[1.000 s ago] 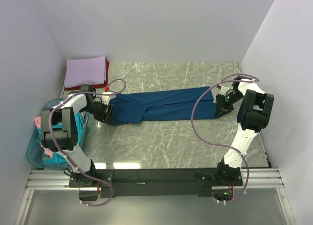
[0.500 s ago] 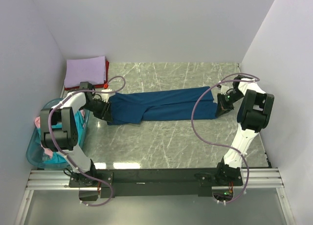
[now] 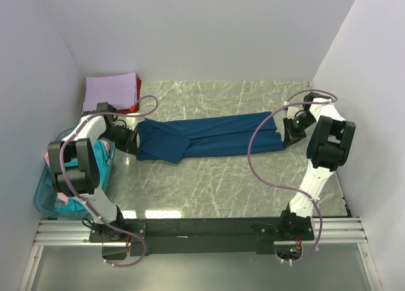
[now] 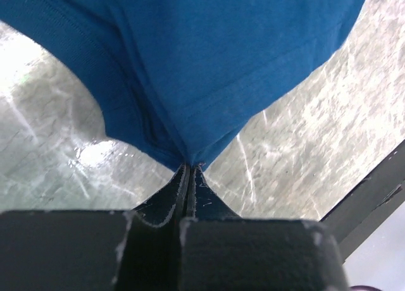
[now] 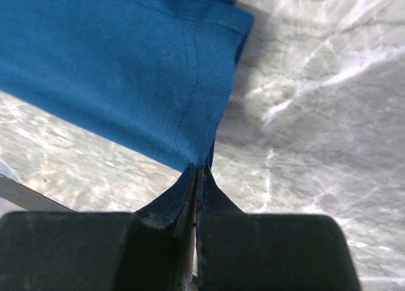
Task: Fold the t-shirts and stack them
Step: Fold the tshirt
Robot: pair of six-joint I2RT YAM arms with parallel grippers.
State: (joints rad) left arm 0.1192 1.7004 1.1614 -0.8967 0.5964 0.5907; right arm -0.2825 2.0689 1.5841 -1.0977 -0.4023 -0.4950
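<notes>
Marble table top (image 3: 221,177), grey with pale streaks, shiny in spots, filling most of a small white booth. Plain pale walls (image 3: 209,31) at the back and on both sides, close in at left and right. Black rail (image 3: 202,228) along the near edge, with both arm bases bolted on.

Dark blue t-shirt (image 3: 209,136) pulled out into one long band across the middle of the table, left to right, folded over on itself along its length. Left claw (image 4: 190,169) pinched tight on the corner at the left end, cloth squeezed between the closed fingers. Right claw (image 5: 199,169) pinched tight the same way on the hem corner at the right end. Hard to tell whether resting on the marble or lifted a little.

Lavender t-shirt (image 3: 111,92) folded flat in the far left corner, on top of a red t-shirt (image 3: 138,95) with only an edge peeking out. Blue see-through basket (image 3: 41,199) off the table's left edge, under the left arm, with pink t-shirt (image 3: 49,157) and teal t-shirt (image 3: 69,205) bunched inside.

Wide strip of bare marble between the blue band and the rail. Another bare strip behind the band, up to the back wall. Little room at the sides: right arm close to the right wall, left arm close to the basket and the folded stack. Purple cables (image 3: 252,155) looping from each arm over the table.
</notes>
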